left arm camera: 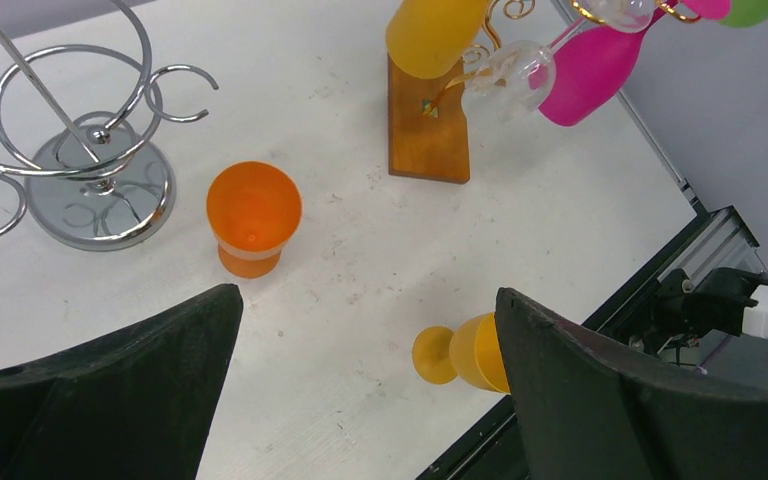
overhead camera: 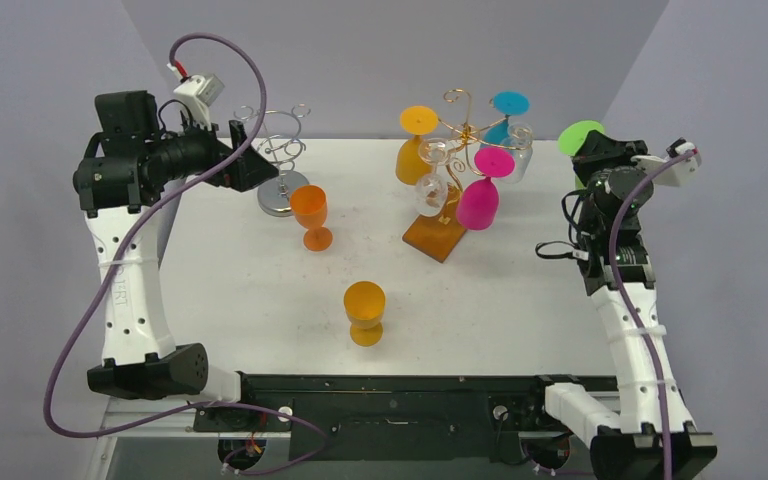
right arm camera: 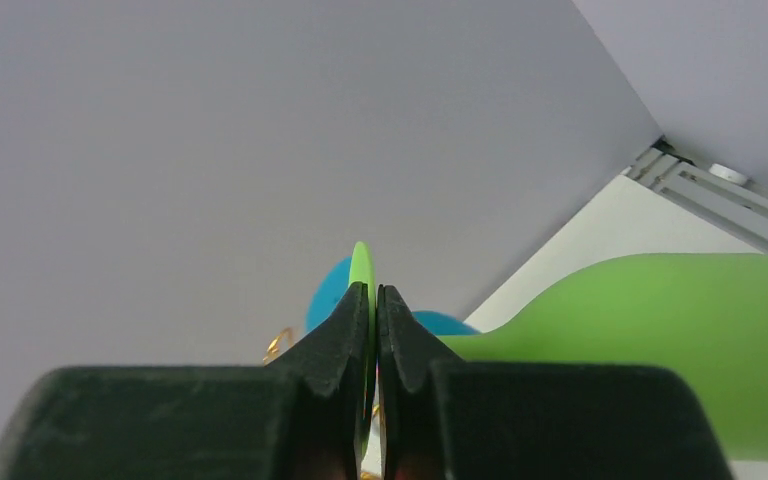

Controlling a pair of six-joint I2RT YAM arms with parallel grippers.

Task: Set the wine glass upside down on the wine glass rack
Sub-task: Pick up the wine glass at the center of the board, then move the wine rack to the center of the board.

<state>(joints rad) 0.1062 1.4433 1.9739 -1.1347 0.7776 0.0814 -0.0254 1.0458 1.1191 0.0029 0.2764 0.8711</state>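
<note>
The right claw [right arm camera: 372, 300] is clenched on the thin foot of the green wine glass [right arm camera: 650, 340] — a pinch on that flat disc, foot uppermost, likely chosen so the stem stays free to slide into a hook of the gold rack [overhead camera: 457, 128] just to its left, where other glasses [overhead camera: 477, 200] hang inverted. The left claw [left arm camera: 360, 320] hangs released and empty over the surface [overhead camera: 260, 280], and no brand, label or writing is legible anywhere.

Fingers [left arm camera: 100, 400] spread wide; orange glass [left arm camera: 253, 212] beside chrome rack [left arm camera: 130, 215].
</note>
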